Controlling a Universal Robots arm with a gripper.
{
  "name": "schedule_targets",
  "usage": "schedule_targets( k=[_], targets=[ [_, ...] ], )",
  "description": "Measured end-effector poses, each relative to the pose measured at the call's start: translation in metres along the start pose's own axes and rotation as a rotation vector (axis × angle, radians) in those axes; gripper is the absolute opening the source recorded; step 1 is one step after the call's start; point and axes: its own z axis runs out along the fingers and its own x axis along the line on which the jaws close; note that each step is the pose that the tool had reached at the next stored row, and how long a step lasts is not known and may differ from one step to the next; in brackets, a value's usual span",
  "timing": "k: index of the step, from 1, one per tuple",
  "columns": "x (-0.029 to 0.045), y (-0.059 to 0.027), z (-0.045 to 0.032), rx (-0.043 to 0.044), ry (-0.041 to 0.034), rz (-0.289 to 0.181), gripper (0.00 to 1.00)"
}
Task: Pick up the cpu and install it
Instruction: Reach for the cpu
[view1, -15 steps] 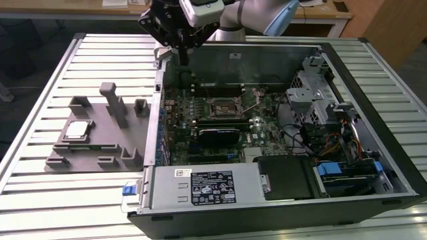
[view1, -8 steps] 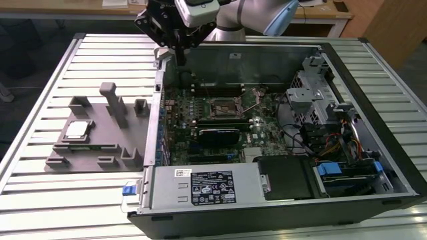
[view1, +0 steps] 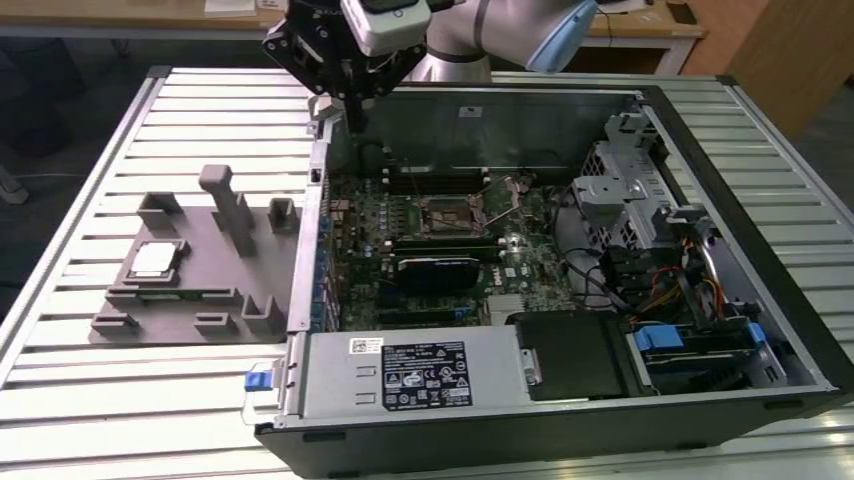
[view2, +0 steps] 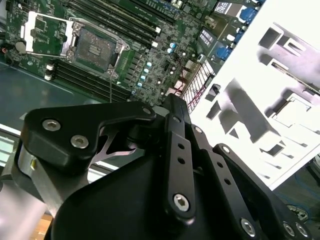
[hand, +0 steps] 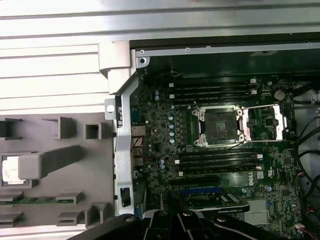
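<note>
Gripper first: it hangs high above the wall of the computer case that faces the fixture. It points straight down and carries nothing that I can see; it is closed. I think this height is for safety, so that the arm can pass over the metal wall without touching it. Below it the case lies on its side with the panel off, so the motherboard looks upward and is reachable from above. On the board, between the memory slots, the black socket is empty. Its metal load plate is folded away to one side, I suppose to leave the way free for the chip. Further away, outside the case toward the exterior view's left, the grey fixture plate rests on the slatted table. The cpu lies there flat in its own recess, shiny side up, well apart from the gripper. Such a nest probably keeps it in a known place and straight for a grasp. So the pick-up is not yet done.
</note>
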Motion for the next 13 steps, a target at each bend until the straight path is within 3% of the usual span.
schedule_targets(
  k=[5,13],
  targets=[
    [0.0039,-0.0020,0.0016,0.0002,0.0001,0.000,0.11],
    [0.0163,-0.0039,0.0055,0.0003,0.0003,0.000,0.11]
  ],
)
